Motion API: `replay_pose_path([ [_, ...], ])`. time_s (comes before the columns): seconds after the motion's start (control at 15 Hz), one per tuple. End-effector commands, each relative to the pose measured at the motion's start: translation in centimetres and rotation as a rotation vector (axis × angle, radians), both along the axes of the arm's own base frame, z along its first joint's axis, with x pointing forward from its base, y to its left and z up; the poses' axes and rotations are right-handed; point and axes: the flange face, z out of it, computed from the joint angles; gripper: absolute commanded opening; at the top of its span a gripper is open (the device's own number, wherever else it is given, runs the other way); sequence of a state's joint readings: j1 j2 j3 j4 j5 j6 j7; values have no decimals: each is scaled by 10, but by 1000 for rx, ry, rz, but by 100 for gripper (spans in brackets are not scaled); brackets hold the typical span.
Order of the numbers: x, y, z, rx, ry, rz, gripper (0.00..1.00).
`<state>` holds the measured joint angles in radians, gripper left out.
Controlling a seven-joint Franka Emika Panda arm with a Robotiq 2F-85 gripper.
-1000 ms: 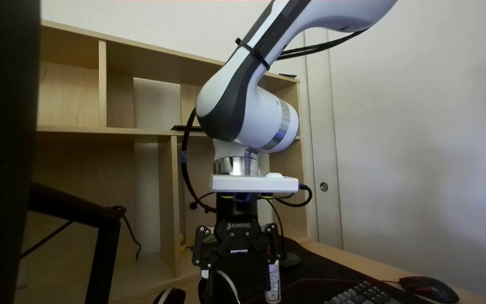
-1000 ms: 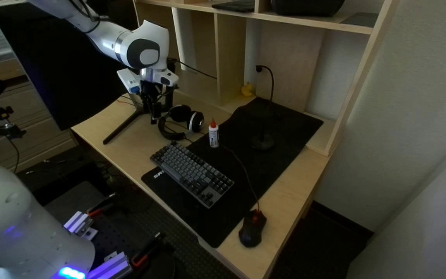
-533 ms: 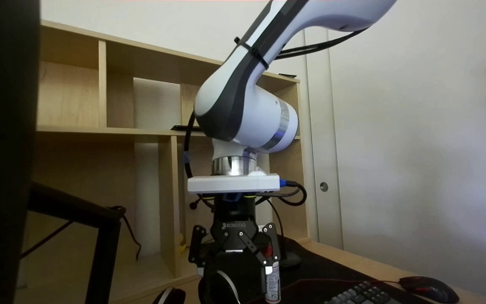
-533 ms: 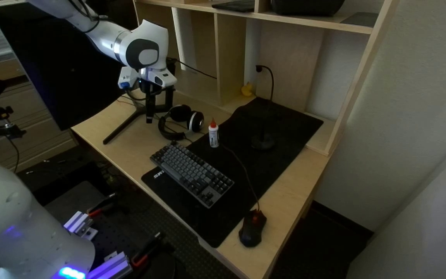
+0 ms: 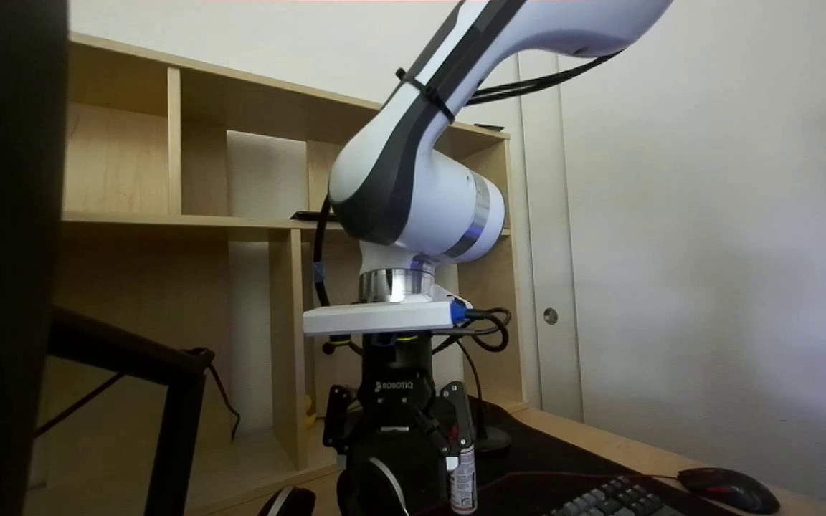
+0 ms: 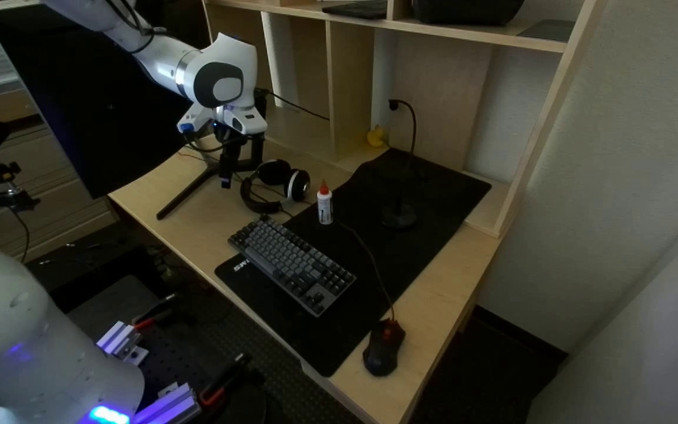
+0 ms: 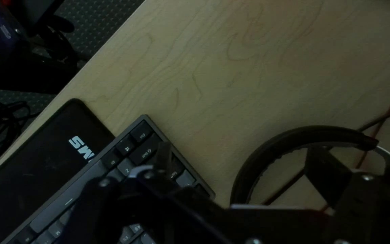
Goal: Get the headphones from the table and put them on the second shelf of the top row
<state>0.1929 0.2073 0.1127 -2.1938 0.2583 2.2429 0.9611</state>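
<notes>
The jaws, spread apart and holding nothing, are being turned near the headphones (image 6: 276, 172), which are being left unmoved on the bench (image 6: 198, 229), so a grasp on the headband (image 7: 274, 147) is probably being lined up.

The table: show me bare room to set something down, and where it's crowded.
Bare tabletop lies between the keyboard and the black stand leg; bare black mat lies between the mouse cable and the gooseneck base. Crowded: around the headphones, with the gripper and the red-capped bottle close.
</notes>
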Motion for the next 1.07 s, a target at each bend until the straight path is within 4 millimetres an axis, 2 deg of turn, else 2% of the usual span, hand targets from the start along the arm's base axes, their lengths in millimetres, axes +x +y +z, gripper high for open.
replay_pose_path([
  [0.0,25,-3,-64,-31,10,-112,100],
  [0.13,23,1,-87,-15,-10,-140,100],
  [0.2,16,-5,-66,-23,6,-112,100],
  [0.27,16,-5,-80,-27,13,-115,100],
  [0.33,15,-5,-84,-28,20,-115,100],
  [0.6,18,-4,-70,-22,-1,-114,100],
  [1.0,19,-5,-69,-40,-7,-176,100],
])
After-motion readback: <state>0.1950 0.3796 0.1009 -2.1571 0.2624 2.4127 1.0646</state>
